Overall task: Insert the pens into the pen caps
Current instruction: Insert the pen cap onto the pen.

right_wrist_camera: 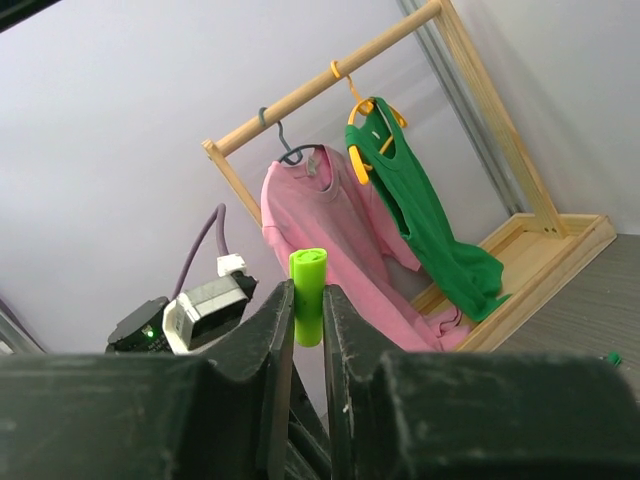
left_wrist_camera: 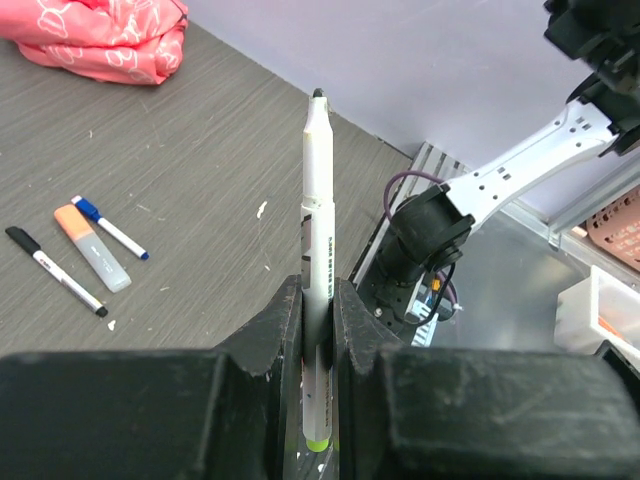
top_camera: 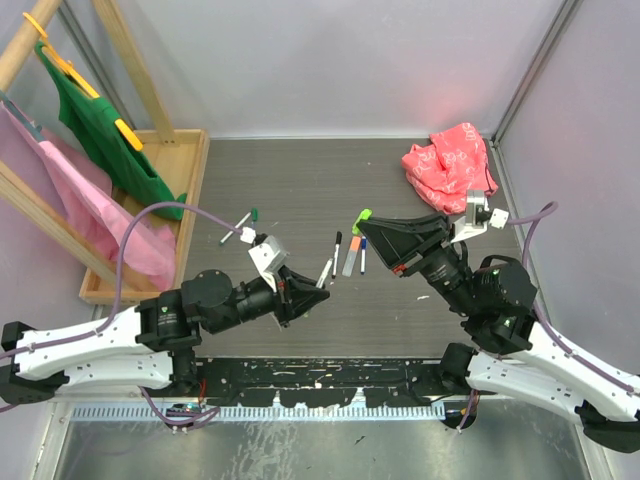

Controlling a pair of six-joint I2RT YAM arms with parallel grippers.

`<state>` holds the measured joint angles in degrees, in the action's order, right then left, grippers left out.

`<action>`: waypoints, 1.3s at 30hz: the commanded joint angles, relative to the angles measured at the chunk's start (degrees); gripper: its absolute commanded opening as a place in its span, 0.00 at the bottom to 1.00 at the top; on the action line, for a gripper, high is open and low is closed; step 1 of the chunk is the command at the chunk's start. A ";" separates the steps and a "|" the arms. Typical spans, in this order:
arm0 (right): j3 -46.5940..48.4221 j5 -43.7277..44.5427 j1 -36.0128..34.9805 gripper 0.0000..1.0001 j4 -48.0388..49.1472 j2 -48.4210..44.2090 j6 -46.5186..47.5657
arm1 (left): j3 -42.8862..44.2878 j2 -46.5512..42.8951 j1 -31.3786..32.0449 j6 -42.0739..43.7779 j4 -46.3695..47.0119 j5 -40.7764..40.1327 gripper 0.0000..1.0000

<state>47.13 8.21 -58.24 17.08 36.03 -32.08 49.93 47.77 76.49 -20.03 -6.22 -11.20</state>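
Observation:
My left gripper (top_camera: 316, 286) (left_wrist_camera: 318, 300) is shut on a white pen (left_wrist_camera: 318, 200) (top_camera: 325, 271) with a lime-green rear end; its dark bare tip points away from the fingers, toward the right arm. Held above the table, my right gripper (top_camera: 364, 226) (right_wrist_camera: 308, 305) is shut on a lime-green pen cap (right_wrist_camera: 308, 283) (top_camera: 362, 217) that sticks out past the fingertips. The pen tip and the cap are apart. On the table between the arms lie a black pen (top_camera: 337, 250) (left_wrist_camera: 55, 270), an orange-ended grey pen (top_camera: 351, 258) (left_wrist_camera: 92, 247) and a blue pen (top_camera: 362, 255) (left_wrist_camera: 110, 226). Another pen (top_camera: 238, 228) with a green end lies further left.
A crumpled pink cloth (top_camera: 450, 165) (left_wrist_camera: 100, 35) sits at the back right. A wooden clothes rack (top_camera: 150, 200) (right_wrist_camera: 330, 75) with a green garment (top_camera: 110, 135) (right_wrist_camera: 420, 220) and a pink one (top_camera: 70, 195) (right_wrist_camera: 330, 230) stands at the left. Grey walls enclose the table.

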 commanded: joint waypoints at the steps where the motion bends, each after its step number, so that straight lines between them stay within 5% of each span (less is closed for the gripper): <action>1: -0.18 0.47 0.15 0.00 1.74 0.55 -1.53 | 1.46 -1.65 0.26 0.86 4.73 -0.50 0.00; 39: -2.49 -7.21 0.22 0.00 3.35 5.78 -7.21 | 0.59 -3.56 0.24 0.94 4.81 -3.74 0.00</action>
<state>44.01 2.35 -58.24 17.63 41.67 -38.33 49.93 45.50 76.51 -19.86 -5.37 -13.78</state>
